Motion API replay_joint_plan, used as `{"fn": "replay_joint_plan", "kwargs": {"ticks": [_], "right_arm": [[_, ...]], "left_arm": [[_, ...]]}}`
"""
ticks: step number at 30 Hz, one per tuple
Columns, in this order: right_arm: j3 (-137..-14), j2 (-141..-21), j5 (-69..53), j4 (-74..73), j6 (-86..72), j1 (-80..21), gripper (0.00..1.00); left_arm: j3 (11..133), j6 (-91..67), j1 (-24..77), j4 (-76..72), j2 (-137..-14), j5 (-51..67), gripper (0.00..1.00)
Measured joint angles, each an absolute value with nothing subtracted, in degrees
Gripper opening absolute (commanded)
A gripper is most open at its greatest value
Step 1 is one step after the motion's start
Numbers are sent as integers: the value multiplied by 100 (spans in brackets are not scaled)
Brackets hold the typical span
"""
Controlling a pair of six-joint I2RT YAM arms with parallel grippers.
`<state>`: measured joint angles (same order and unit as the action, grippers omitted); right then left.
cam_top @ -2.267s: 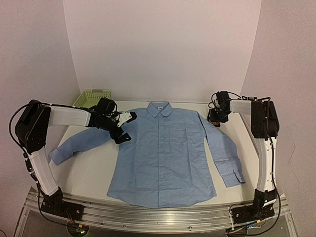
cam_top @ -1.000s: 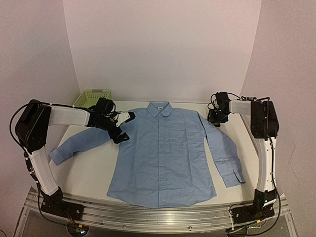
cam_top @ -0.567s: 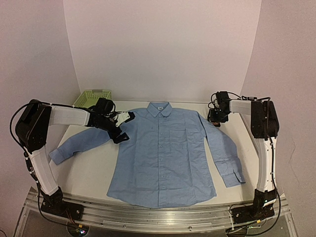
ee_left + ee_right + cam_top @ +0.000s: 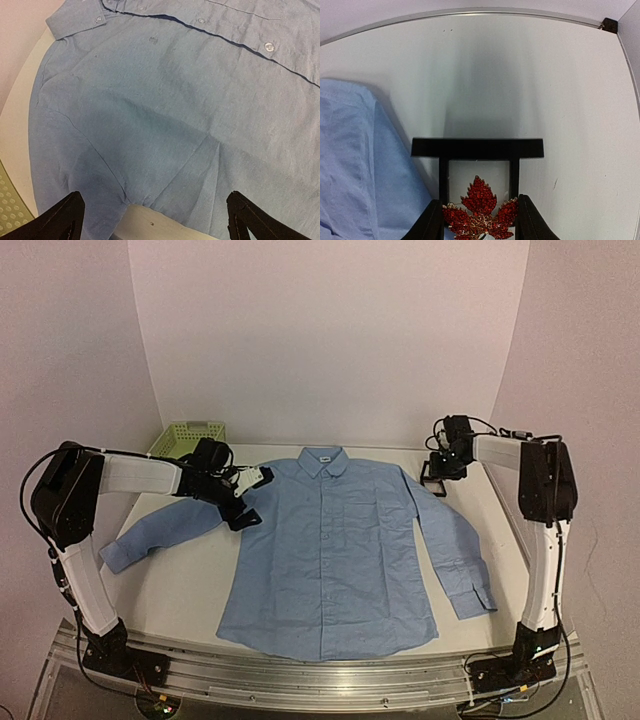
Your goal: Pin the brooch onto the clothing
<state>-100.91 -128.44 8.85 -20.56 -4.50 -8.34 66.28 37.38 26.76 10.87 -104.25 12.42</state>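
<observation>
You've got 1 shirt (image 4: 330, 560) flat on the surface (image 4: 190, 580), 1 brooch (image 4: 479, 202), 1 box (image 4: 477, 148), 1 basket (image 4: 187, 438), 2 tools. R tool (image 4: 477, 220) pinches the brooch at the box, far right. L tool (image 4: 155, 215) gapes wide over the shirt's shoulder.

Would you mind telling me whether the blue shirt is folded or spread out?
Spread out: the shirt lies flat and front up on the table, with both sleeves extended outward.
</observation>
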Motion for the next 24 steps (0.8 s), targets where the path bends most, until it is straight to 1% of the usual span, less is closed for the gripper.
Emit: {"fn": "replay_joint_plan", "kwargs": {"ticks": [4, 9, 14, 19, 22, 24], "right_arm": [[-9544, -12358, 566, -2071, -380, -846, 30], [-8847, -11384, -194, -2158, 9, -1070, 28], [-8705, -10562, -1080, -2122, 421, -1859, 28], [-8705, -10174, -1710, -2064, 554, -2672, 26], [-8705, -10117, -1939, -2066, 601, -2949, 25], [-8709, -10112, -2096, -2071, 618, -3160, 25]], "left_arm": [[6626, 3908, 2666, 1083, -10389, 1498, 99], [6506, 4473, 2581, 885, -10045, 2357, 99], [6560, 5506, 2471, 752, -9686, 3535, 97], [6990, 6611, 2447, 916, -9666, 4552, 95], [7192, 7179, 2463, 862, -9665, 5069, 92], [7234, 7568, 2510, 816, -9664, 5330, 86]]}}
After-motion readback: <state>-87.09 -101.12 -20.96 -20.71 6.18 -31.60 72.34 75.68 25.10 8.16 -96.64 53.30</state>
